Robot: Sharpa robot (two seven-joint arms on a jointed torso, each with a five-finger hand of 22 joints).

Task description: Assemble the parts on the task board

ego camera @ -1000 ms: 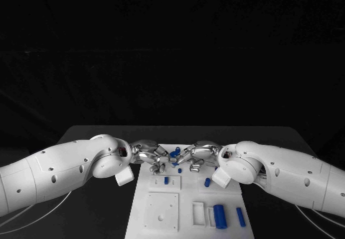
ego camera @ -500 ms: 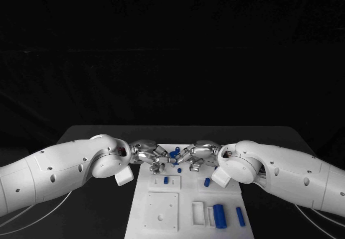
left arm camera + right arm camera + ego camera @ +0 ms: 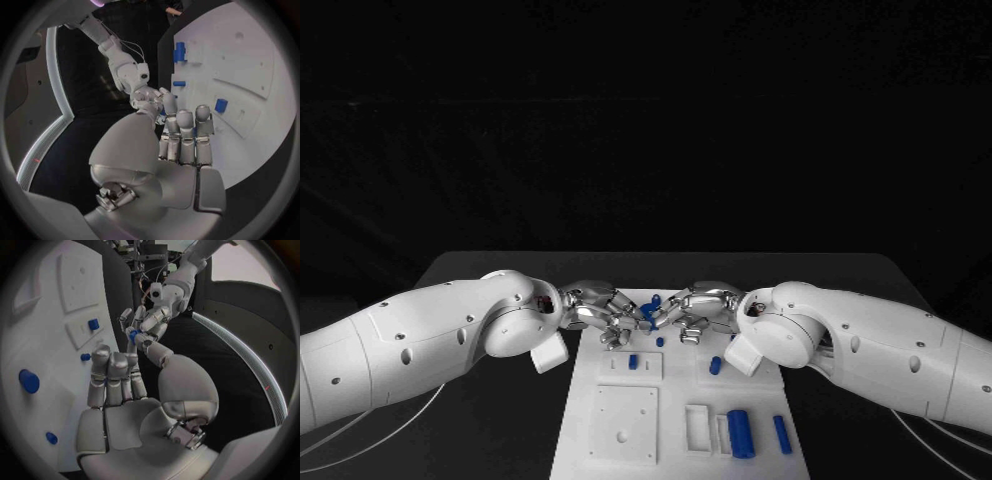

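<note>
- Black table [image 3: 488, 268] carries the white board [image 3: 678, 440].
- Left hand [image 3: 599, 309] and right hand [image 3: 692, 309] meet at its 12 o'clock end, both pinching one small blue part [image 3: 649, 311], tilted, long axis toward 1 o'clock.

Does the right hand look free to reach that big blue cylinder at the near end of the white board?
Probably yes: the big blue cylinder lies uncovered, nothing over it. But the right hand seems busy with a small blue part.
</note>
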